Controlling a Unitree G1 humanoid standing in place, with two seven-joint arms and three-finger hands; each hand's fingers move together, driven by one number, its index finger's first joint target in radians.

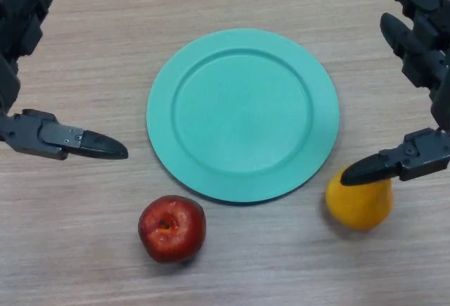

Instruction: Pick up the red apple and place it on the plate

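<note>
Nearest the camera sits the round, glossy red apple [171,228], resting on the pale wood-grain table [84,264] with its stem dimple turned upward and slightly toward the view's left. It lies just beside the near-left rim of the flat, round turquoise plate [242,114], apart from it by a narrow strip of bare table, and the plate holds nothing. The black left hand [31,134] hovers at the view's left edge, its fingers [24,10] relaxed and spread, its thumb pointing inward toward the plate, grasping nothing. The apple lies toward the camera and inward from that thumb tip, near but not touching. The black right hand [422,153] shows at the right edge, likewise released and holding nothing, its thumb tip overlapping the top of a yellow pear-shaped fruit [359,203] that stands just off the plate's near-right rim. Judging by position, the left hand is clearly the nearer of the 2 to the apple, while the right would have to cross over the yellow fruit. Being nearly spherical, the apple offers no long axis to align with, so the approach probably turns only on dropping the left hand down and inward over it.
</note>
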